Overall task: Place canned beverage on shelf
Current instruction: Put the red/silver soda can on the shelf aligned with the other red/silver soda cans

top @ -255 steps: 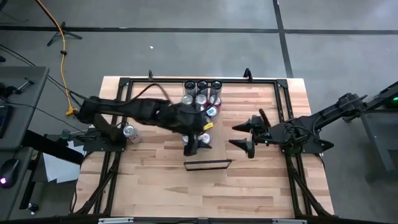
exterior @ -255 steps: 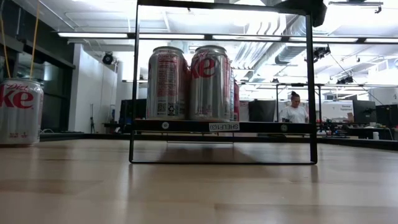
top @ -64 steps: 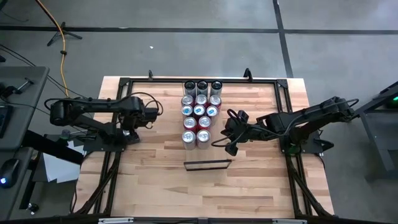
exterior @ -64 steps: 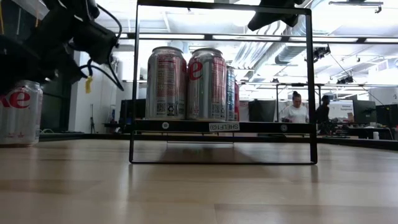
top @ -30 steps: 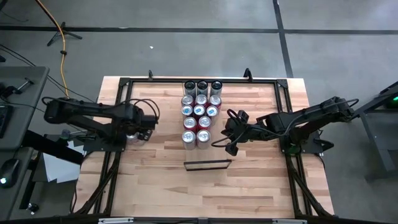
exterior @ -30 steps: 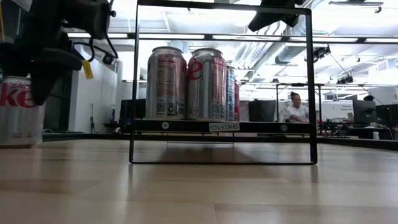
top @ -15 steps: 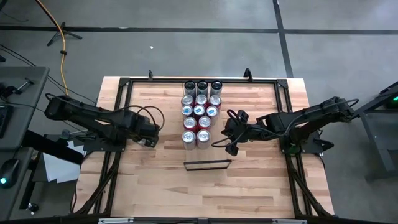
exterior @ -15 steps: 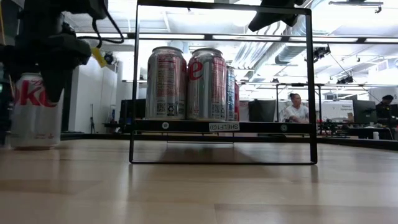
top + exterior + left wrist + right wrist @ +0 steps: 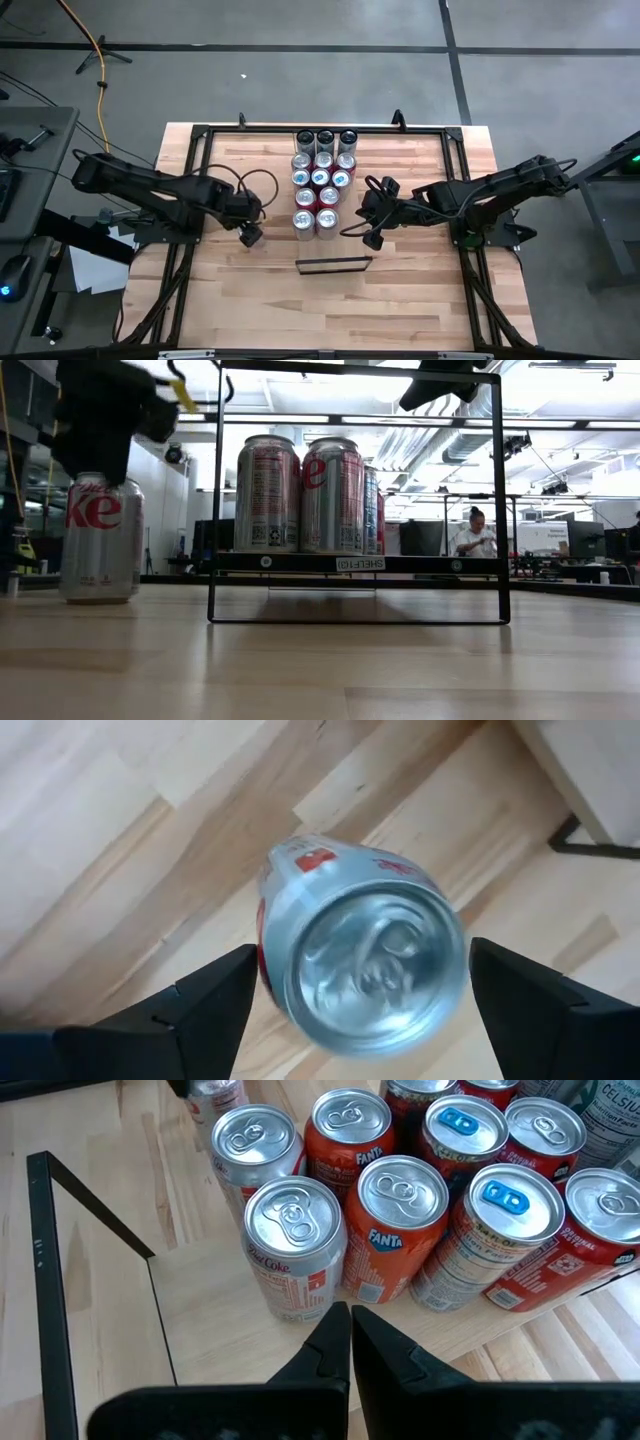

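Note:
A silver Diet Coke can (image 9: 100, 540) stands upright to the left of the shelf, with my left gripper (image 9: 250, 234) shut on it from above. The left wrist view looks down on its top (image 9: 372, 965). The shelf (image 9: 205, 1315) is a pale board in a black frame (image 9: 355, 563), raised off the table, with several cans on its far part. My right gripper (image 9: 350, 1342) is shut and touches nothing; it hovers over the shelf's right side, near the front cans. Whether the held can's bottom touches the tabletop, I cannot tell. My left gripper pinches the can's upper wall (image 9: 272, 975) between its two fingers (image 9: 215, 995), one on either side, just below the top rim. The fingers come from above and point down. The can hangs upright below them, its bottom at or just over the tabletop.
Diet Coke, Fanta and other cans (image 9: 320, 180) fill the shelf's far part in rows; its near part (image 9: 334, 250) is bare board. A black tube frame (image 9: 200, 135) runs round the table. People (image 9: 476, 530) stand in the room far behind.
My left gripper has gone toward the table's right and near edges, closer to the shelf, and the Diet Coke can has come along upright between its fingers. The right arm has kept still.

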Controlling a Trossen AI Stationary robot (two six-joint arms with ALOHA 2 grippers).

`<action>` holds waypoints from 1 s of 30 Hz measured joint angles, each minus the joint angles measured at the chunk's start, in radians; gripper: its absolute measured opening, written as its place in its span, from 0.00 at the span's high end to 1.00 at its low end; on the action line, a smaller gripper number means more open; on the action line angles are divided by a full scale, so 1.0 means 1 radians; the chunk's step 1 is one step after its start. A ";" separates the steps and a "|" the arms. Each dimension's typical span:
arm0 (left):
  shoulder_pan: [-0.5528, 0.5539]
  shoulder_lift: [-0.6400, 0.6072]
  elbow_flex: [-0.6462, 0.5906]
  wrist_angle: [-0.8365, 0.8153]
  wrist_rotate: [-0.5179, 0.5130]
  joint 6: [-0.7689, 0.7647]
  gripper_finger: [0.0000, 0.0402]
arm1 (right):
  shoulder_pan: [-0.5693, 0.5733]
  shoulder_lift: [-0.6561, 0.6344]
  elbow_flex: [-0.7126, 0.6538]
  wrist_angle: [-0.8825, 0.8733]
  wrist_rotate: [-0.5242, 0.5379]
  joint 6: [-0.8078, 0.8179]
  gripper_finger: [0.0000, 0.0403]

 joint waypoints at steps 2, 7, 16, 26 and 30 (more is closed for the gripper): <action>0.003 0.000 0.037 -0.043 -0.004 0.016 0.24 | 0.000 0.000 0.000 0.000 0.000 0.000 1.00; 0.012 0.000 0.136 -0.090 -0.098 -0.077 0.24 | 0.000 0.000 0.000 0.000 0.000 0.011 1.00; -0.123 0.067 0.176 -0.234 -0.233 -0.518 0.24 | 0.000 0.000 0.000 0.000 0.000 0.010 1.00; -0.207 0.152 0.176 -0.170 -0.301 -0.760 0.24 | 0.000 0.000 0.000 -0.008 0.000 -0.044 1.00; -0.207 0.156 0.176 -0.163 -0.312 -0.771 0.24 | 0.000 0.000 0.000 -0.011 0.000 -0.045 1.00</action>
